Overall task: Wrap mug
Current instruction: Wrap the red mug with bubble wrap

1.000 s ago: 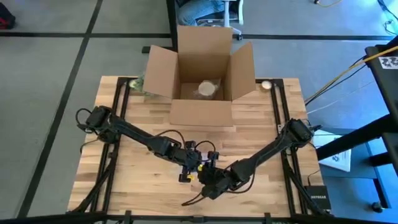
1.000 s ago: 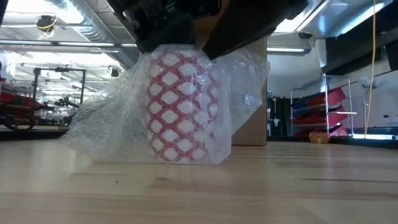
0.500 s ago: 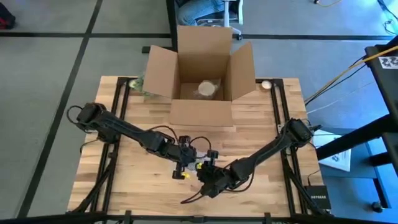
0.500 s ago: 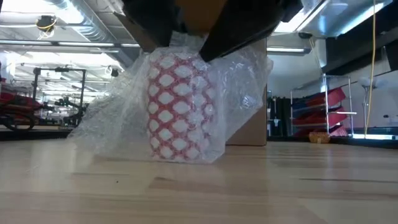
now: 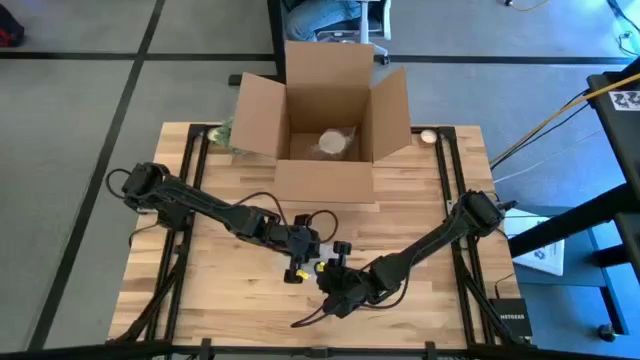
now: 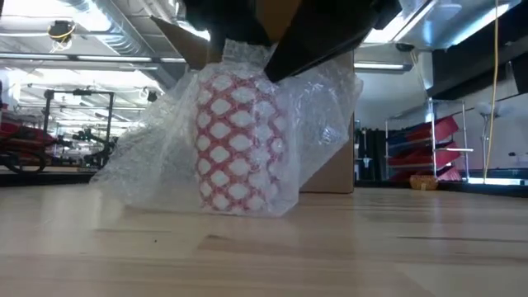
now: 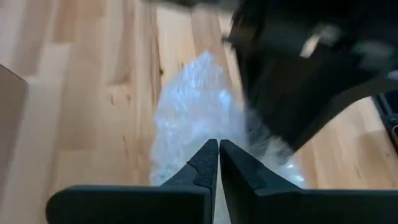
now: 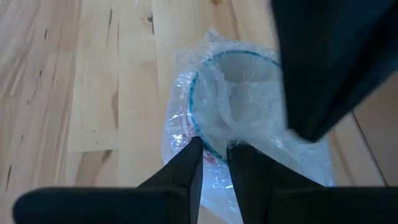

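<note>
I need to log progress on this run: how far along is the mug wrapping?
Partly done. The bubble wrap already covers the upright mug, but loose sheet trails on the table. In hand: the left hand, shut, and right hand work above the mug's rim. Left: gathering the loose wrap; the cardboard box stands open.

A robotics lab or workshop hall is shown. A pale butcher-block wooden desk (image 5: 400, 225) on a black metal frame is set on a smooth grey concrete floor (image 5: 70, 150) marked with dark lines. Exposed ceiling ducts and strip lights (image 6: 74, 62) are seen behind, along with metal racks holding red bins (image 6: 450, 140). Yellow cables (image 5: 560, 110) are run across the floor.
</note>
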Available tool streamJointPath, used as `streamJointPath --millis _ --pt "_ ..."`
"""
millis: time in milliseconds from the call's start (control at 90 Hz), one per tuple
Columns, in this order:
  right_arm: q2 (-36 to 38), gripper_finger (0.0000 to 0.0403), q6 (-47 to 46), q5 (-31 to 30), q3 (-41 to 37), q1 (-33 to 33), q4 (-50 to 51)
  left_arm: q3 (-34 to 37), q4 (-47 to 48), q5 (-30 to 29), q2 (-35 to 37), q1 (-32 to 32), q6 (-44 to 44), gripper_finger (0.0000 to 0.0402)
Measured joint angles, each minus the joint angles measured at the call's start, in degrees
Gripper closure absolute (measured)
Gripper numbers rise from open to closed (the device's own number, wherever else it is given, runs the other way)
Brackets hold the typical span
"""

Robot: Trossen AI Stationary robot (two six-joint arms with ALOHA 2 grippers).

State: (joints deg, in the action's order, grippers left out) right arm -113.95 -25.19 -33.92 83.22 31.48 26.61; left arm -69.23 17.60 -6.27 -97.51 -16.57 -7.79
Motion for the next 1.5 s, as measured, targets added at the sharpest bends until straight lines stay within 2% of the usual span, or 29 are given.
streamJointPath --millis 122,389,667,789,956,1200,1500 --pt "0.0 0.0343 0.0 -0.08 0.0 0.0 -0.04 2.48 -2.14 2.15 -1.46 0.42 -2.06 0.0401" --pt "0.72 0.0343 -0.02 0.41 0.0 -0.02 0.41 5.8 -7.64 3.0 -5.83 0.01 -3.02 0.0401" --pt "2.69 0.0343 0.09 0.49 5.49 -0.02 6.14 5.87 -8.96 2.78 -7.08 0.1 -3.41 0.0401" --pt "2.45 0.0343 -0.13 -1.08 5.89 -0.15 5.11 5.98 -10.01 2.7 -7.16 0.08 -3.62 0.0401" --pt "-0.44 0.0343 -3.53 0.58 3.65 -1.22 1.85 6.07 -10.55 2.63 -6.92 0.12 -3.76 0.0401" --pt "-1.07 0.0343 -7.47 0.47 1.65 -1.44 0.68 5.9 -9.42 2.72 -3.02 -0.12 -4.42 0.0401" --pt "-0.85 0.0343 -6.68 -0.11 1.49 -1.52 0.11 4.52 -6.18 3.33 6.9 -0.65 -5.43 0.0401"
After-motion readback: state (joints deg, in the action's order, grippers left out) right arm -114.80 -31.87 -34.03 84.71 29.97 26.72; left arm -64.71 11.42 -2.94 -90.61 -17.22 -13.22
